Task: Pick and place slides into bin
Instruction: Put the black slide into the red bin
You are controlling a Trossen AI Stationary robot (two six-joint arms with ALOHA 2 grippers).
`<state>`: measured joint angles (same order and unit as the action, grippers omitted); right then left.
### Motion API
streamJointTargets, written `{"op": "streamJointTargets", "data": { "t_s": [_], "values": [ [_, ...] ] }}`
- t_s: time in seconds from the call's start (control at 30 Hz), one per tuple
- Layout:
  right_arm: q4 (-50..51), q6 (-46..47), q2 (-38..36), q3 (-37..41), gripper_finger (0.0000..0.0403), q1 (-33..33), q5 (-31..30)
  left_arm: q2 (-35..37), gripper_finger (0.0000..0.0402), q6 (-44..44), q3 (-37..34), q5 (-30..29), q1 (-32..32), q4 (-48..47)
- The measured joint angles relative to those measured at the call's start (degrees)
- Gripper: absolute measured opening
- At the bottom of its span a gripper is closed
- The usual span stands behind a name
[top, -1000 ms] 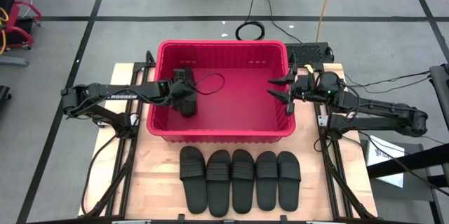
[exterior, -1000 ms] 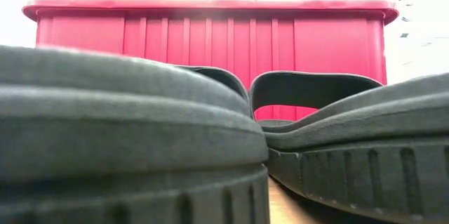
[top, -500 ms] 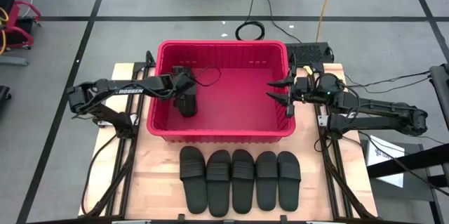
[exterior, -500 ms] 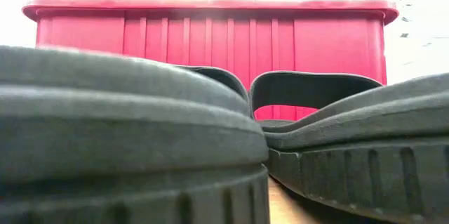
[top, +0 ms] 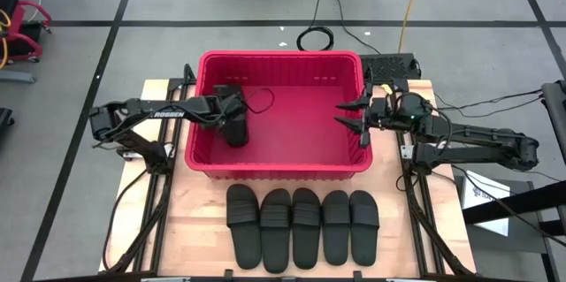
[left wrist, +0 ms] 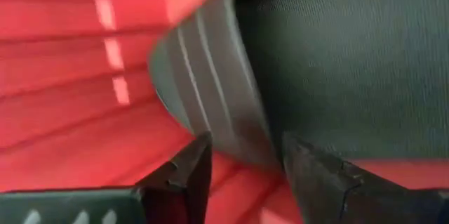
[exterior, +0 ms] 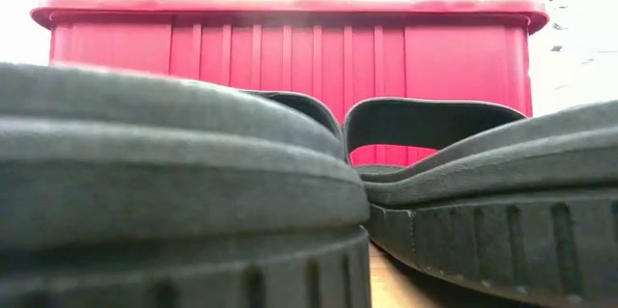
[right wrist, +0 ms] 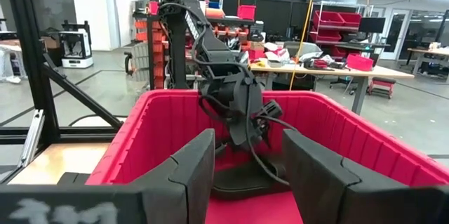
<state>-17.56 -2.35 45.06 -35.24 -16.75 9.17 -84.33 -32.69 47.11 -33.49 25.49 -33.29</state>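
The red bin point(top: 279, 169) stands at the table's far middle. One black slide point(left wrist: 337, 62) is inside it on the left. My left gripper point(top: 234, 130) reaches down over the left rim and is part open above this slide. In the right wrist view the slide point(right wrist: 242, 178) sits low on the bin's floor, under the left gripper point(right wrist: 238, 122). Several more slides point(top: 302, 224) lie soles down, side by side, on the table in front of the bin. My right gripper point(top: 352, 114) hangs open over the bin's right rim with nothing between its fingers. My left gripper has nothing between its two fingers. The fingers slant down into the bin from the table's left. The slide is down at the bin's floor and appears to rest on it.
The bin's ribbed front wall point(exterior: 290, 47) rises behind the row of slides point(exterior: 174, 182). Bare wood point(top: 190, 220) lies to the left of the row. A black textured slab sits by the bin's far right corner. Metal frames run along both table sides.
My left gripper has sunk below the bin's rim and tipped more steeply downward, moving down toward the slide on the bin's floor. Most of this happened in the first half second. Its finger gap has not changed.
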Motion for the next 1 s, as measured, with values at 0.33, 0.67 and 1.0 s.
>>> {"op": "streamJointTargets", "data": {
  "t_s": [0.33,0.67,1.0],
  "values": [
    [-0.11,-0.07,0.0,0.0,0.0155,0.0,0.07,-0.02,0.017,1.99,-0.02,-8.15,-0.17,-4.4],
    [-0.11,-0.07,-0.01,0.0,0.0155,0.0,0.07,0.0,0.017,3.3,0.74,-3.08,-1.96,0.16],
    [0.14,-0.06,-0.02,0.0,0.0155,0.0,0.02,0.02,0.017,5.47,4.02,0.45,-3.73,-4.04]
  ]
}}
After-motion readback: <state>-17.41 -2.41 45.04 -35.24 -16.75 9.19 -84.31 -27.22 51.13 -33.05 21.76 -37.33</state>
